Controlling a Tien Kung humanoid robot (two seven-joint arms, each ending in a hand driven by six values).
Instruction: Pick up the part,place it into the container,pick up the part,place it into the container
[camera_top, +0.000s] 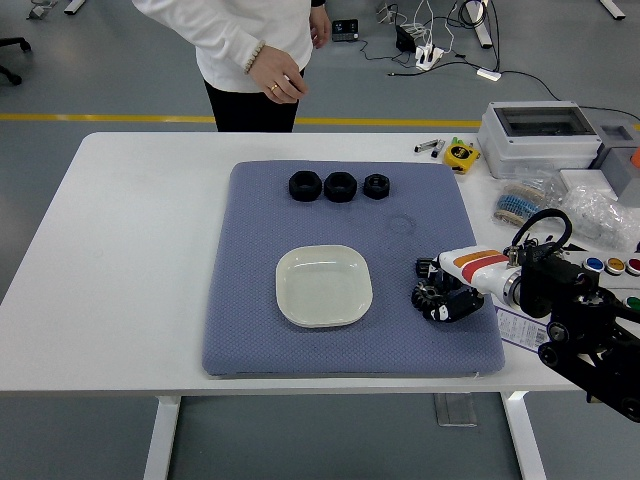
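No readable text, brand or number anywhere that I can make out. A white label sheet (522, 327) lies on the table (140, 250) at about 4 o'clock, just under my right hand (452, 292), with dark print too small to read. My right forearm shell has orange and red stripes, no lettering visible. The yellow tape measure (460, 154) at 1 o'clock shows a dark patch on top, illegible. The grey box (540, 135) at 2 o'clock has a clear lid, no marking legible. A small dark device (347, 30) on the floor at 12 o'clock is too blurred to read.
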